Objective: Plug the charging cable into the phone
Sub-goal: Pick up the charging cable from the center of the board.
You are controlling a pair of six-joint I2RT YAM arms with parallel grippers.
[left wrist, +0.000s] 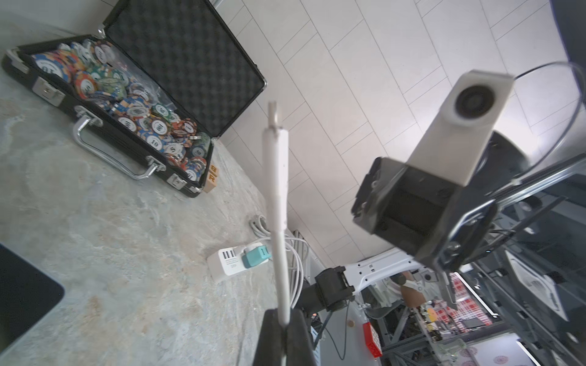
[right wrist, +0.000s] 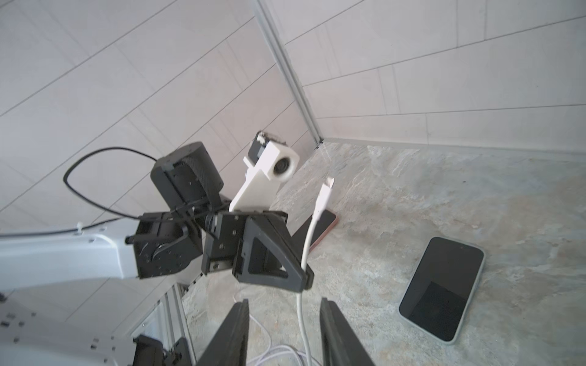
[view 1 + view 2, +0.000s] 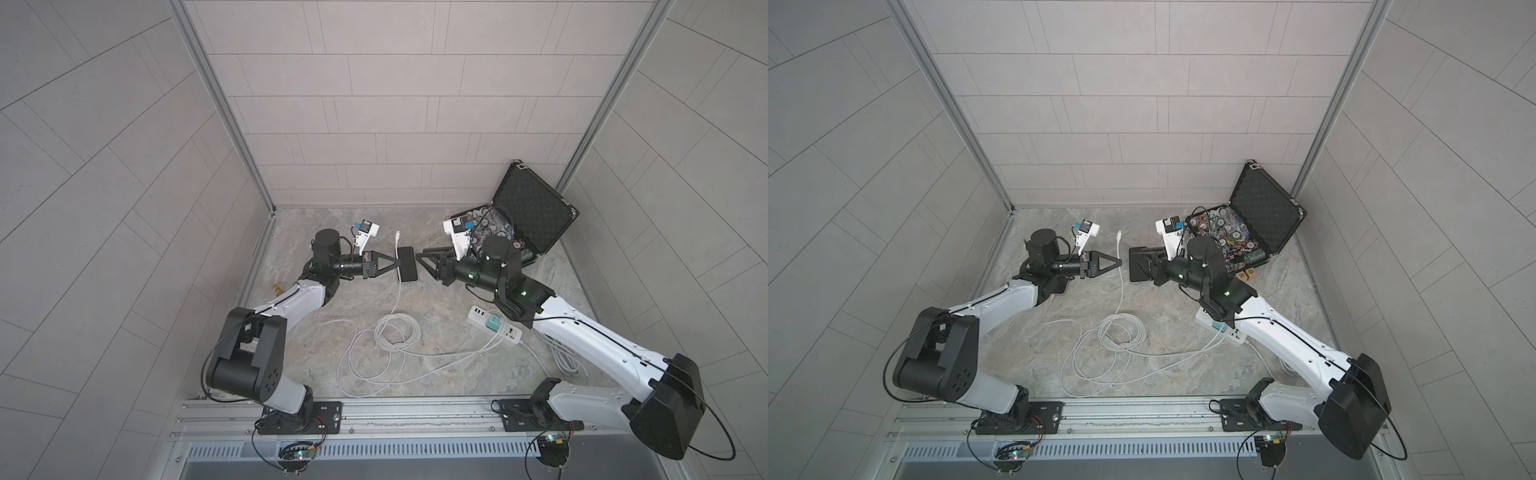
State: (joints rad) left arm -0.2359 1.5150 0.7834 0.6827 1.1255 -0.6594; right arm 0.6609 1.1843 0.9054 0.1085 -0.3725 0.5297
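**A:** Top views first. Which step is this?

**B:** Plug lifted, nothing mated yet, I'd judge. The left pincer (image 3: 397, 263) is clamped on the charging cable (image 3: 400, 295) a little behind its plug, mid-table toward the far edge. The slack loops toward the near edge. The right pincer (image 3: 420, 259) faces it, near a pale-edged phone (image 3: 409, 268). A power strip (image 3: 494, 328) lies by the right edge, and a chip case (image 3: 528, 216) stands open in the far right corner.

**A:** And the phone?

**B:** In a top view the phone (image 3: 1062, 289), coral-edged, peeks out from under the left arm, near the left edge.

**A:** Left wrist?

**B:** The left pincer (image 1: 282, 317) is shut on the charging cable (image 1: 275, 164), with the plug end free.

**A:** Right wrist?

**B:** The right pincer (image 2: 283, 301) is open. The cable runs beyond its fingertips without touching them. The phone (image 2: 326, 223) lies flat behind the left pincer.

**A:** Next?

**B:** Probably steady that phone and line the plug up with its port, which I can't see.

**A:** Setting?

**B:** A grey marbled table (image 3: 436, 374), pale tiled walls, and a metal rail along the near edge.
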